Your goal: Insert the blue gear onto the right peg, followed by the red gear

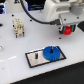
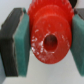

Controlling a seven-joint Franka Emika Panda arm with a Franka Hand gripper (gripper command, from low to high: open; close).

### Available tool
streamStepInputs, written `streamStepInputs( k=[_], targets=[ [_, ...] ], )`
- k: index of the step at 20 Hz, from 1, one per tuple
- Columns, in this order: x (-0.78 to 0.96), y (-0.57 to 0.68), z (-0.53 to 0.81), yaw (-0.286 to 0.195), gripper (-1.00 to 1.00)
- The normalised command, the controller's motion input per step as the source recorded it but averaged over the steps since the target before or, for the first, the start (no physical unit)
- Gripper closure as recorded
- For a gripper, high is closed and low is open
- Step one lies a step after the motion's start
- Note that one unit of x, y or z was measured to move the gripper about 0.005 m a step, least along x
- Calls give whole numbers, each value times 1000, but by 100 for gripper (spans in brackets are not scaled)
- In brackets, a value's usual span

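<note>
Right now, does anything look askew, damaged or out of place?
Nothing stands out. The blue gear lies flat on the white plate, and the pincer holds the red gear squarely between its pads. The red gear's face looks speckled white, possibly wear or glare.

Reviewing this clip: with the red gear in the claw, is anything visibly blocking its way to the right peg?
No loose obstacle shows between the red gear, clamped in the claw, and the plate. The blue gear already sits at the right peg, so the red one would have to go on top of it.
</note>
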Motion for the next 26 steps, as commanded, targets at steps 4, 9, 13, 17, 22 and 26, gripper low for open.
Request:
streamStepInputs(
  k=[4,9,13,17,22,26],
  targets=[
    [485,-336,564,0,100],
    [508,-440,508,0,100],
    [528,-415,488,0,100],
    [575,-348,447,0,100],
    [663,-310,335,0,100],
    [728,-282,230,0,100]
  ],
)
